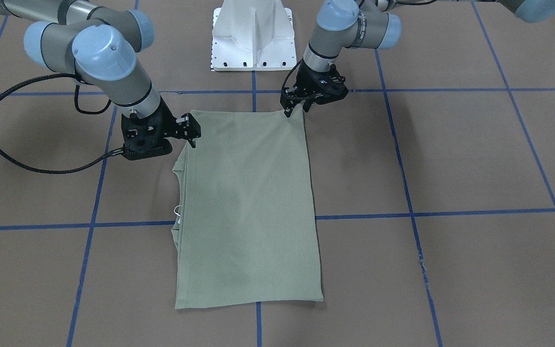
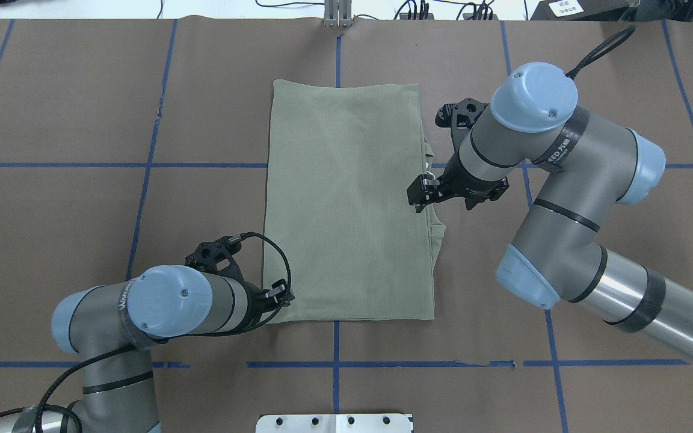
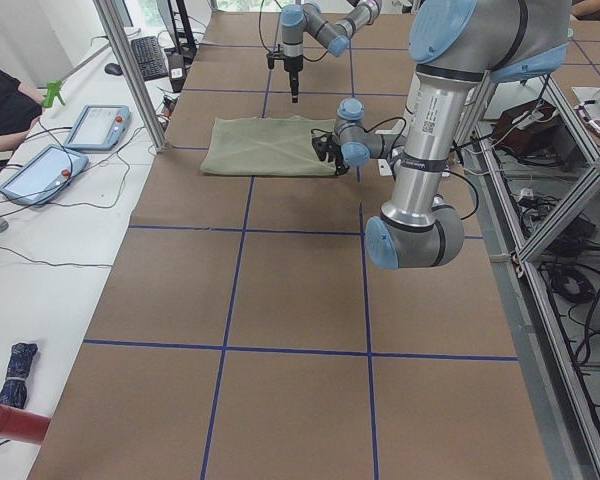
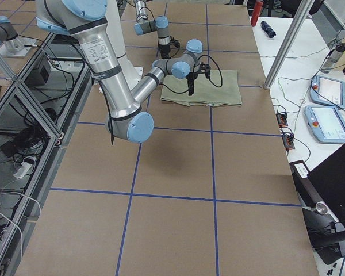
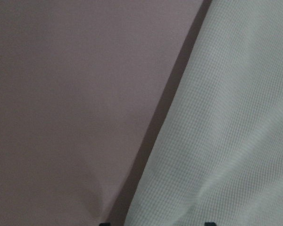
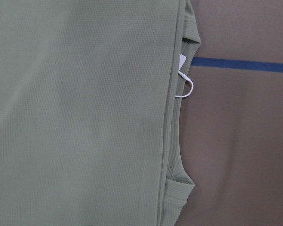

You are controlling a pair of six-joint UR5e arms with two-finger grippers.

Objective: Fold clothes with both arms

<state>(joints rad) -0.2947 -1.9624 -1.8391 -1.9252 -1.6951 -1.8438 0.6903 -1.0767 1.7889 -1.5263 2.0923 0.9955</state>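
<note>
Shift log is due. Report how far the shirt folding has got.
Done: the shirt lies flat as a long rectangle, no sleeve sticking out; layered edges and a tag cord show along the robot's right side. In hand: the left pincer is open at the near left corner, and the right pincer is at the right edge, grip unclear. Left, probably: a crosswise fold.
</note>
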